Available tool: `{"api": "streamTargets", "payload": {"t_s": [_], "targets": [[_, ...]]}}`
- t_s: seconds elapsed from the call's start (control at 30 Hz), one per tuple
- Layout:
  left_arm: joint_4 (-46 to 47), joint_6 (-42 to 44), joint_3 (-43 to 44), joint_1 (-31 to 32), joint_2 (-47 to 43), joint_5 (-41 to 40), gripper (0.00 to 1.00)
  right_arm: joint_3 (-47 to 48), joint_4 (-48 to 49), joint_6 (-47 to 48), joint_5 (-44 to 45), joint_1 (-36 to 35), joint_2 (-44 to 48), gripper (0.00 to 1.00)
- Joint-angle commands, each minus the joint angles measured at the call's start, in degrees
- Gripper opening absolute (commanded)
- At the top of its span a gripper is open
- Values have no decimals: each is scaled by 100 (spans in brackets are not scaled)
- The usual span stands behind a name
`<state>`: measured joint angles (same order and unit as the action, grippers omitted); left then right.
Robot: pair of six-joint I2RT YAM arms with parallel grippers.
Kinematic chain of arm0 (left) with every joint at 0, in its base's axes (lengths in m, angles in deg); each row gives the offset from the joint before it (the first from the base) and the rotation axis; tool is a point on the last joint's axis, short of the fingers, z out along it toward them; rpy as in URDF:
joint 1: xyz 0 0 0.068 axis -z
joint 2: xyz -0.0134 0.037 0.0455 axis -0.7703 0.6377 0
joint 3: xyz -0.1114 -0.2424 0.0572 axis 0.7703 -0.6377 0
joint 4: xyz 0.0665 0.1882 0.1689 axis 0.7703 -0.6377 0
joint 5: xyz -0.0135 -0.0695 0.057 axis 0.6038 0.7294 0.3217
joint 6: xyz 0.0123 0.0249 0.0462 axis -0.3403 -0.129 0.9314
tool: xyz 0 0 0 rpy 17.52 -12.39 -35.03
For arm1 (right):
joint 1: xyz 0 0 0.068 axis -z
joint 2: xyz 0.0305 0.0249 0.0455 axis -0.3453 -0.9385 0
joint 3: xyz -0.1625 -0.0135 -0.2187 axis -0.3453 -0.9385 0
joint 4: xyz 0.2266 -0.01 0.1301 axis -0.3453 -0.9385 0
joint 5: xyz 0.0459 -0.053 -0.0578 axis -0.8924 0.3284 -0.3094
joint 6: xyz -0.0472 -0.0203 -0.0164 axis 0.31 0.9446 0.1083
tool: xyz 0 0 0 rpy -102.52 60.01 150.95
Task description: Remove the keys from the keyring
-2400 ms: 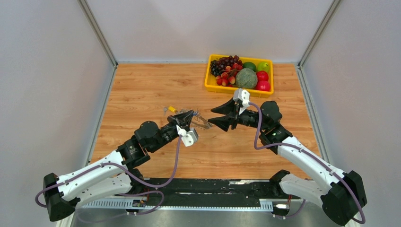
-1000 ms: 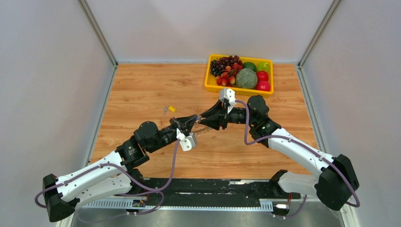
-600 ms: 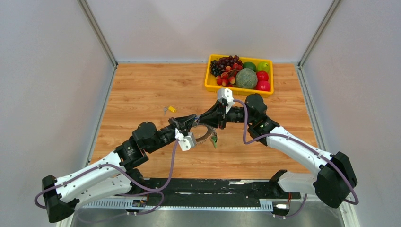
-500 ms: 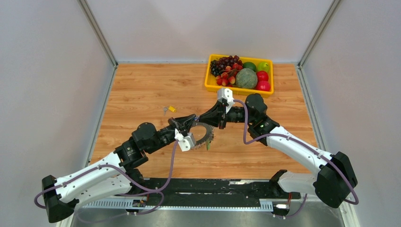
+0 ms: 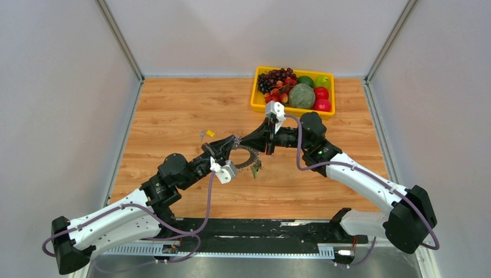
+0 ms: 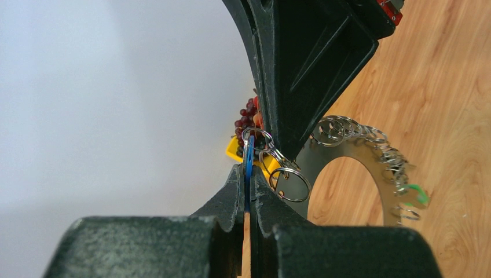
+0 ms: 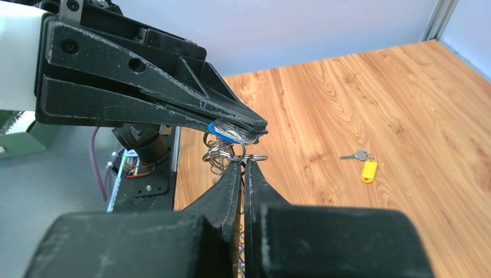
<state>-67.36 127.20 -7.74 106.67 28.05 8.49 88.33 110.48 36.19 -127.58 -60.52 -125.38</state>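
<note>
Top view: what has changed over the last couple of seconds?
The right hand swung left to meet the left hand and closed on the small loops beside the blue key. The keyring stayed up off the table, tilted. The left hand stayed shut on the blue key; the yellow key and fruit tray did not move.

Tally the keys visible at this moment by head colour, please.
Yellow-headed silver key, loose on wooden table: 1
Blue-headed silver key, in jaws of left gripper: 1
Green-headed key, on grey doughnut-shaped keyring: 1
Total: 3
</note>
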Motion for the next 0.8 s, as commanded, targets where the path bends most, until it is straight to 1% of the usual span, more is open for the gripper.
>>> {"api": "streamTargets", "payload": {"t_s": [0.0, 0.17, 0.27, 0.4, 0.6, 0.7, 0.73, 0.77], "targets": [[741, 102, 57, 13, -105, -54, 0, 253, -104, -572, 319, 80, -48, 0], [730, 141, 33, 18, -123, -5, 0, 109, 168, -1217, 575, 349, 87, 0], [647, 328, 6, 16, -69, 202, 0, 102, 381, -1661, 608, 467, 85, 0], [698, 616, -100, 23, 48, 438, 0, 333, 306, -2114, 595, 487, -54, 0], [803, 851, -210, 15, 98, 481, 0, 743, -15, -2687, 522, 515, -386, 0], [917, 886, -253, 20, 138, 481, 0, 801, -23, -2760, 424, 516, -432, 0], [1040, 839, -269, 17, 124, 439, 0, 803, -56, -2653, 346, 516, -413, 0], [1085, 762, -275, 25, 81, 340, 0, 818, -169, -2458, 362, 516, -375, 2]]}}
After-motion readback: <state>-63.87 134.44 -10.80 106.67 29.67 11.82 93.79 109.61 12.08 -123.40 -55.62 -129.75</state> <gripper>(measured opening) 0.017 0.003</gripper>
